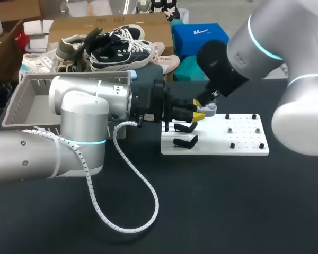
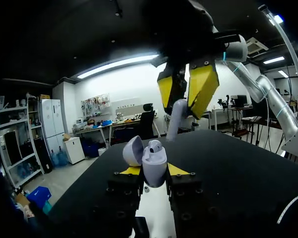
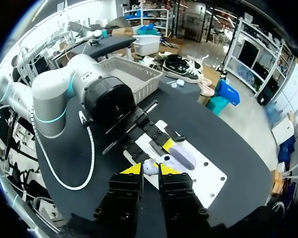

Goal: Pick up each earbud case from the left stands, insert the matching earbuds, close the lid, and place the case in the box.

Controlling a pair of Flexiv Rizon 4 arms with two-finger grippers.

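A pale lavender earbud case point(image 2: 154, 166) stands with its lid point(image 2: 131, 149) open, and my left gripper point(image 2: 154, 171) is shut on it. One white earbud point(image 2: 155, 146) sits inside. Just above the case, my right gripper point(image 2: 185, 91) is shut on a second white earbud point(image 2: 175, 116), stem down. In the head view both grippers meet over the left end of the white stand board point(image 1: 244, 145): left gripper point(image 1: 197, 114), right gripper point(image 1: 208, 106). From the right wrist, my gripper point(image 3: 150, 169) holds the earbud point(image 3: 149, 166) beside the case point(image 3: 183, 156).
Two black stands point(image 1: 185, 141) sit bare on the board's left part, with small black pegs point(image 1: 232, 145) to their right. A grey slatted basket point(image 1: 21, 100) stands at the table's back left. A white coiled cable point(image 1: 132, 190) hangs from my left arm onto the black table.
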